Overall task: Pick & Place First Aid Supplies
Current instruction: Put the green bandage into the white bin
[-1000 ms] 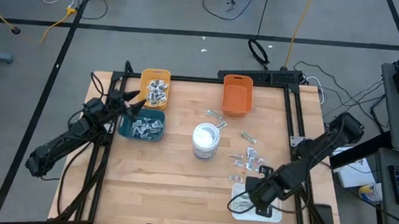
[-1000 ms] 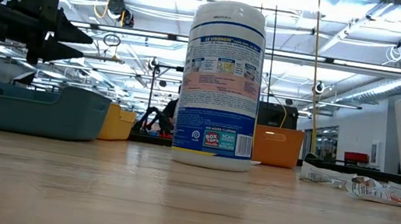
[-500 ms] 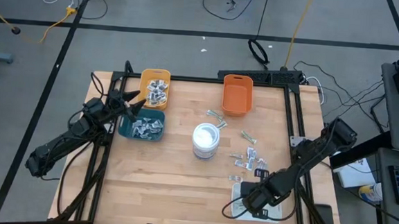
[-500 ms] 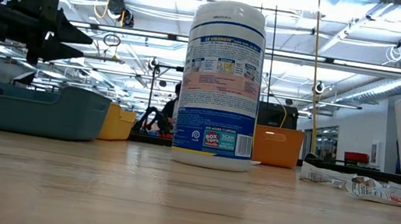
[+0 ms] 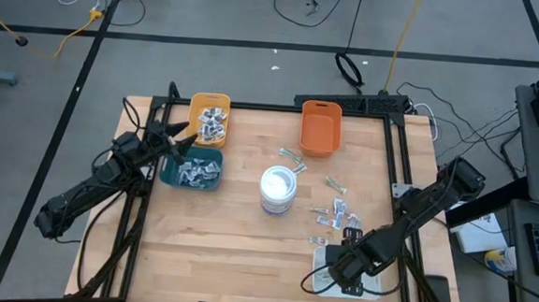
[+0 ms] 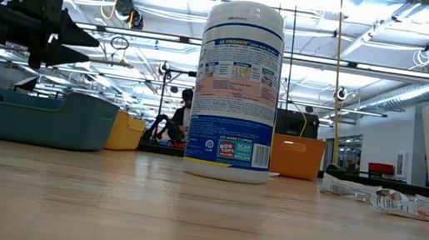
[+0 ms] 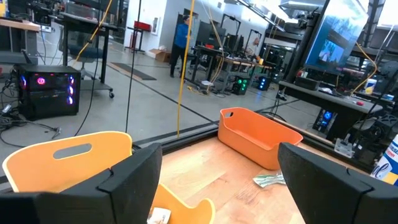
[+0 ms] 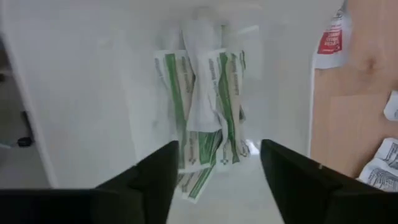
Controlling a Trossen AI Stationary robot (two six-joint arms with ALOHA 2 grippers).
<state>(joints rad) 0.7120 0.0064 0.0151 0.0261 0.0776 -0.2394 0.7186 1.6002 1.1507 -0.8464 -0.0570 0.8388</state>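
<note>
Sorting partly done, on present evidence. Table (image 5: 245,243): one, butcher-block top, carrying everything below. Arms: two. Left gripper (image 5: 188,139) hovering over the near edge of the yellow bin and teal bin, fingers spread wide, nothing between them in the left wrist view. Right gripper (image 8: 214,171) above the white tray, fingers parted with nothing visibly clamped between them; green-striped strips lying just beyond the fingertips, apparently just set down.

Bins: three.
- Teal bin (image 5: 193,171): a heap of silvery-grey packets, count not readable.
- Yellow bin (image 5: 209,119): a smaller heap of packets, count not readable.
- Orange bin (image 5: 320,129): appears empty.

White tray (image 5: 323,267): one, at the near right corner, holding pale-green strips (image 8: 199,118), roughly four to six overlapping; exact number not determinable.

Wipes canister (image 5: 277,189): one, upright at table centre, not part of the sorting.

Loose packets (image 5: 336,211): about ten, scattered on the wood between canister and tray, plus two or three near the orange bin. These remain to be placed.
</note>
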